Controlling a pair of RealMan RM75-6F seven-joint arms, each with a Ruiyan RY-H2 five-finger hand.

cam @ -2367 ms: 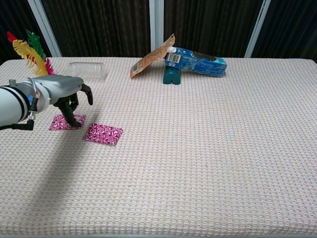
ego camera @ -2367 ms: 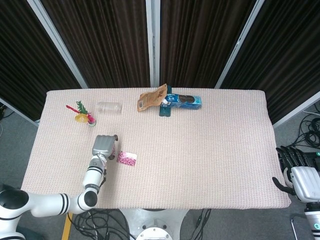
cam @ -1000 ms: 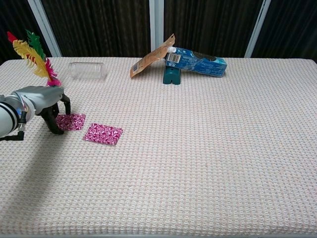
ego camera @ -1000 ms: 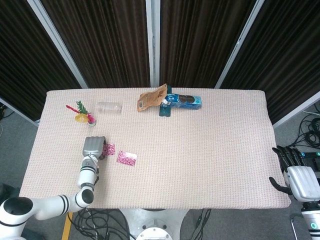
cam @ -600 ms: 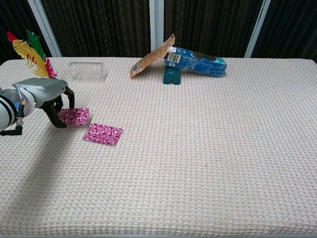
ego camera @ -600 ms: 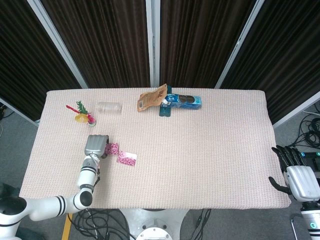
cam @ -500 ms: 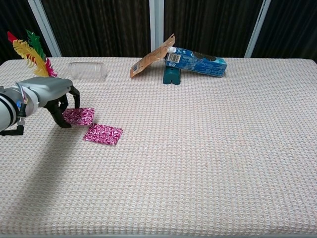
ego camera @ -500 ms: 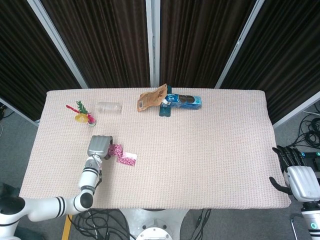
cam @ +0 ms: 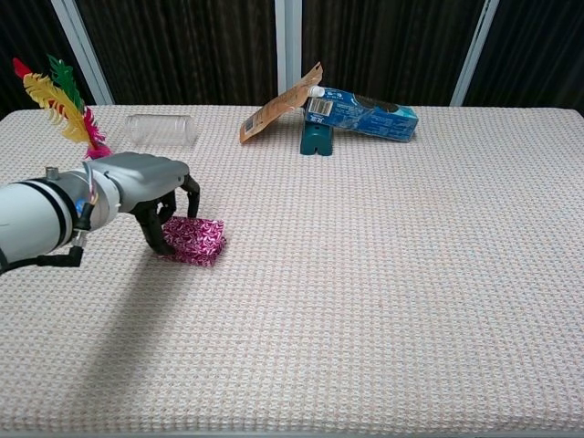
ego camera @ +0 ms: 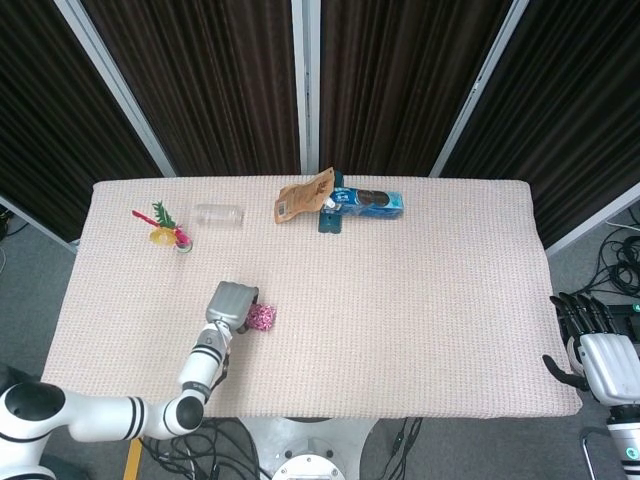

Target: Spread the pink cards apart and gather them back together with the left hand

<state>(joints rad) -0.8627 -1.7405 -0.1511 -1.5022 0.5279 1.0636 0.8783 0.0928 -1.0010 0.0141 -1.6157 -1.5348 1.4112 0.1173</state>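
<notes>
The pink patterned cards (cam: 196, 240) lie overlapped in one small pile on the woven tablecloth, left of centre; they show as a small pink patch (ego camera: 261, 317) in the head view. My left hand (cam: 146, 190) stands over their left edge with fingers curled down, fingertips (cam: 161, 239) touching the cards' left side and the cloth. The same left hand (ego camera: 231, 304) hides part of the pile in the head view. My right hand (ego camera: 590, 345) hangs off the table's right edge, fingers apart, holding nothing.
A feather toy (cam: 60, 104) and a clear lying cylinder (cam: 161, 130) sit at the back left. A brown pouch (cam: 278, 113) leans against a blue carton (cam: 365, 109) on a teal stand at the back centre.
My left hand slid right along the table, carrying the left card onto the right card. The two separate cards now form one pile. The right hand stayed put.
</notes>
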